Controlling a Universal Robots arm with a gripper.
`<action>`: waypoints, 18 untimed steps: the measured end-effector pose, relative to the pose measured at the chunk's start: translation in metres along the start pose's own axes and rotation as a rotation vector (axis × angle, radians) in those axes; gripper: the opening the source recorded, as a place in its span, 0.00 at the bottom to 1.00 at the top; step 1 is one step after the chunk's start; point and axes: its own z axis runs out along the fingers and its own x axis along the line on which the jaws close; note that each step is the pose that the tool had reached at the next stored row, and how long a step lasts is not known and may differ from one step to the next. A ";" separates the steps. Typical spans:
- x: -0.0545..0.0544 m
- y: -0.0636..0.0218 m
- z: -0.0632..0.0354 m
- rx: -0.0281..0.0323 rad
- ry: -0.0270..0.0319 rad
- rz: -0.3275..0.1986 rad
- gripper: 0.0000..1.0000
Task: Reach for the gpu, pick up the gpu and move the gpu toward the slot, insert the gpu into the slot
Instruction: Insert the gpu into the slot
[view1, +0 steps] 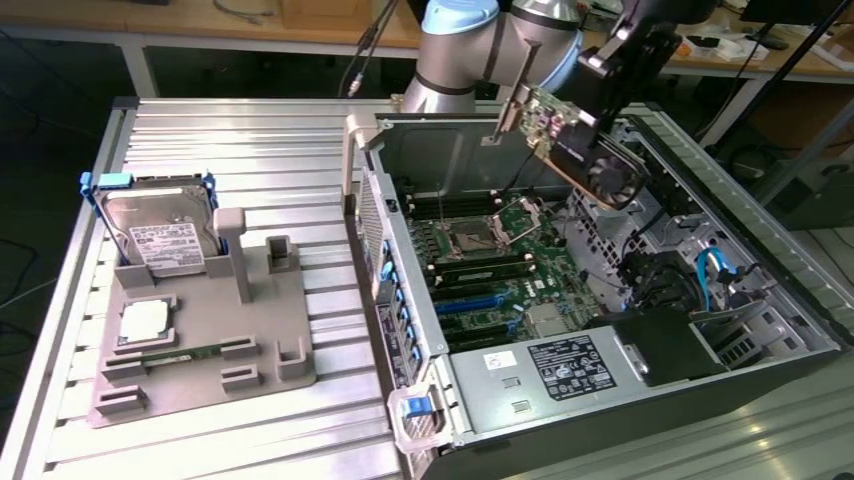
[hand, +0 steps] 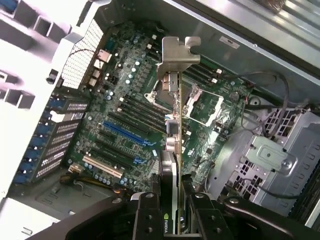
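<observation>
gpu (view1: 587, 150) hanging over the open case (view1: 747, 300), fingers (hand: 145, 216) clamped on it

Looks stiff, lightish and fragile to me, so pinching the shroud edge beats touching the chips. Exterior view shows it tilted, well above the board (view1: 507, 270); wrist view has it edge-on, with the blue slot (hand: 122, 132) off to one side.

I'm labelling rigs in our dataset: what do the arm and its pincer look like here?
The arm is a thick, round silver-grey tube with a light blue cap on its joint. Its wrist end is black and blocky. The pincer has two flat, matte-black fingers dotted with small round screw holes.
</observation>
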 end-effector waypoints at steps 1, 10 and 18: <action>0.000 0.0000 0.0003 -0.0004 -0.0001 -0.018 0.27; 0.000 0.0000 0.0035 -0.0041 -0.0015 -0.183 0.27; 0.000 0.0000 0.0065 -0.0080 -0.0030 -0.354 0.27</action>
